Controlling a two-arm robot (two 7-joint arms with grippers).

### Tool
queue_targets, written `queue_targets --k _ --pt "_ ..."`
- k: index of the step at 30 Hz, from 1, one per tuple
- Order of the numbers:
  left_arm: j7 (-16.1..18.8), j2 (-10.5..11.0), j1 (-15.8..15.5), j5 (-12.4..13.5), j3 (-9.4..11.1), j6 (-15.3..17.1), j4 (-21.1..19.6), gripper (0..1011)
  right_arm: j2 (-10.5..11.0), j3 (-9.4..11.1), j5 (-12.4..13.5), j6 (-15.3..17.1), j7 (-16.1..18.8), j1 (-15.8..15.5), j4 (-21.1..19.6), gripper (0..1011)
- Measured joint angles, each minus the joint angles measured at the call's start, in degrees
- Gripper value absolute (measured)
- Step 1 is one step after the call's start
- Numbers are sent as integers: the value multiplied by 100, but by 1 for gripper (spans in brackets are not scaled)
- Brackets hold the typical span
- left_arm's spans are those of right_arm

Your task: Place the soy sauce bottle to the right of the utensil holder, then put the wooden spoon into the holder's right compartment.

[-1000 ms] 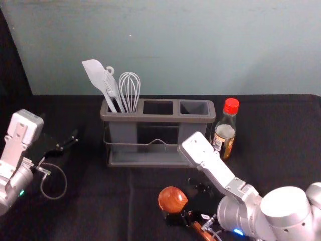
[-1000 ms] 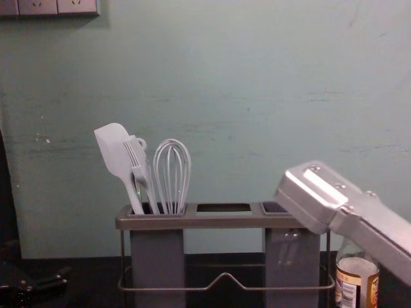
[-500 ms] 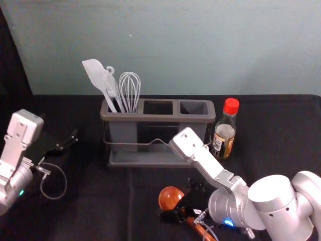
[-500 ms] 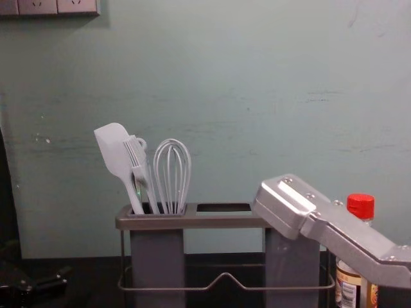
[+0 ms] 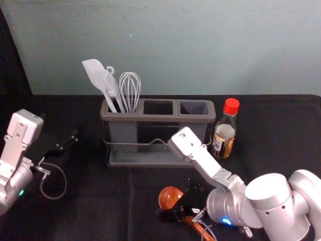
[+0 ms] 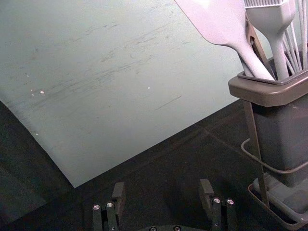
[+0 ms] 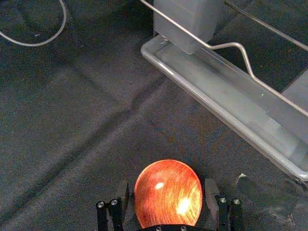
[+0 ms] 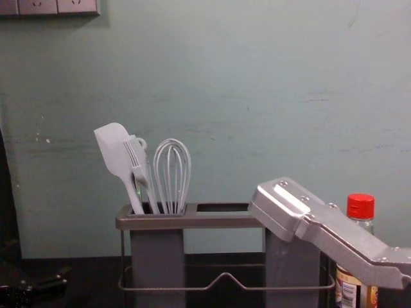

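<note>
Head view: the wooden spoon [image 5: 171,197] lies on the near part of the desk [image 5: 95,201], in front of the utensil holder [image 5: 158,120], its handle slanting toward the near right corner; the right gripper [image 5: 179,203] is low over it; the soy sauce bottle [image 5: 224,134] stands upright just beside the holder's right end; this view also looks down into the middle and right compartments; the left gripper [image 5: 59,125] is parked toward the desk's left edge.

The right wrist view shows the claw spread, one finger either side of the spoon's bowl, a narrow gap at each; the left wrist view shows the other claw wide apart, holding nothing, and adds a brown piece [image 6: 258,45] behind the spatula [image 6: 226,24]; the chest view adds wall sockets [image 8: 58,6], and the right arm [image 8: 321,231] crossing in front of the bottle.

The bottle has a red cap, dark contents and a yellow, red-edged label with a barcode, its lettering too small to read; a small white tag [image 5: 195,210] by the right gripper is equally unreadable.

The spoon is orange-brown, its round bowl glossy, finely grained, with two bright highlights.
</note>
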Motion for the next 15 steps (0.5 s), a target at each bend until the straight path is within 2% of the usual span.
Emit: queue_targets --k 15 --pt "0 0 0 0 0 0 0 1011 -46 60 -86 -117 135 -30 99 1003"
